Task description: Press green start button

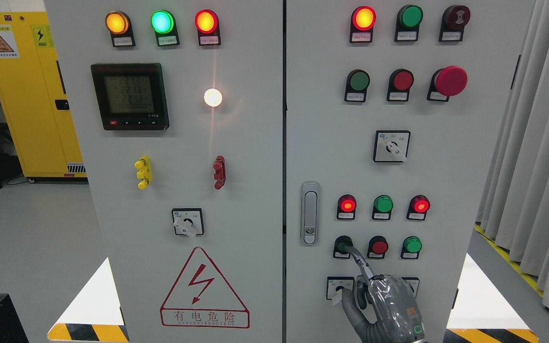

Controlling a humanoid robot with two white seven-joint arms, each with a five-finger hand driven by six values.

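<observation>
a: what did the room look like?
b: a grey double-door electrical cabinet [255, 157] filled the view, with a yellow safety cabinet [31, 95] behind it on the left and pale curtains [532, 157] on the right. the left door carried four lit lamps, a digital meter [129, 96] and a red lightning warning triangle [204, 288].

a: and the hand?
b: only the right hand [389, 300] showed, rising from the bottom edge, right of the middle, in a grey glove. its index finger [358, 259] was stretched out straight and the other fingers were curled back; it held nothing.

a: where was the green start button?
b: low on the right door, first in a row of three, beside a red button [378, 247] and a brighter green button [412, 245]. the green start button [343, 244] sat just right of the door latch [310, 213], and the fingertip lay on its face.

a: so was the press done?
b: the reach looked finished and contact seemed made. whether the button was already pushed in i couldn't tell from that angle; the finger hid part of it. the green lamp [383, 204] above was not clearly glowing, so i'd judge that the firm push and the withdrawal were left.
</observation>
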